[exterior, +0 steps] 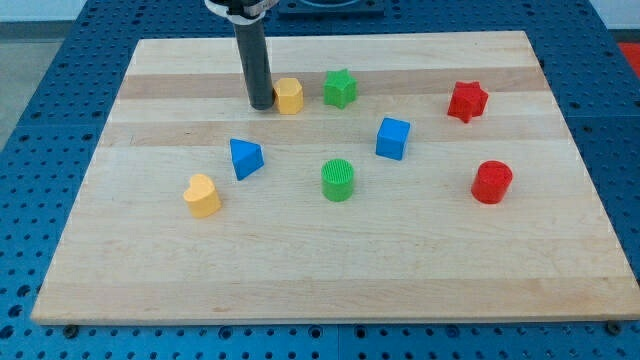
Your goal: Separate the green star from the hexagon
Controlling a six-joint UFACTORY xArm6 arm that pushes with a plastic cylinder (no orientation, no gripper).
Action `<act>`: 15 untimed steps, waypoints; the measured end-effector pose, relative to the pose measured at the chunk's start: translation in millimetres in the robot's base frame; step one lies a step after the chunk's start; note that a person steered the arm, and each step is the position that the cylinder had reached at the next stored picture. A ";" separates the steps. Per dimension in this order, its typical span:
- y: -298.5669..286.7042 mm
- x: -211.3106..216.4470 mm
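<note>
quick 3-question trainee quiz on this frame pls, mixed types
1. True or false: my tip is at the view's right of the yellow hexagon.
2. Which block lies nearest the green star? A) red star B) yellow hexagon C) blue cube
3. Fill in: the block nearest the view's bottom left is the yellow ____.

Key: 1 false, my tip is right beside it at its left; 2 B; 3 heart.
</note>
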State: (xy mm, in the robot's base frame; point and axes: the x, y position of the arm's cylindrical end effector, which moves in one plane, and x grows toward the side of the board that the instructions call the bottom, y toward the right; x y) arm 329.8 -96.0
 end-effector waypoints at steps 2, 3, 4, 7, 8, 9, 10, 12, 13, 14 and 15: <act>37.7 -5.4; 42.0 -7.0; 17.0 -10.9; 112.6 -23.5; 112.6 9.2; 100.3 19.0; 97.5 6.0; 159.6 6.7; 160.4 -15.7; 129.9 -38.3; 128.3 -38.7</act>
State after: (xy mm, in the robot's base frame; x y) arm 291.1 32.3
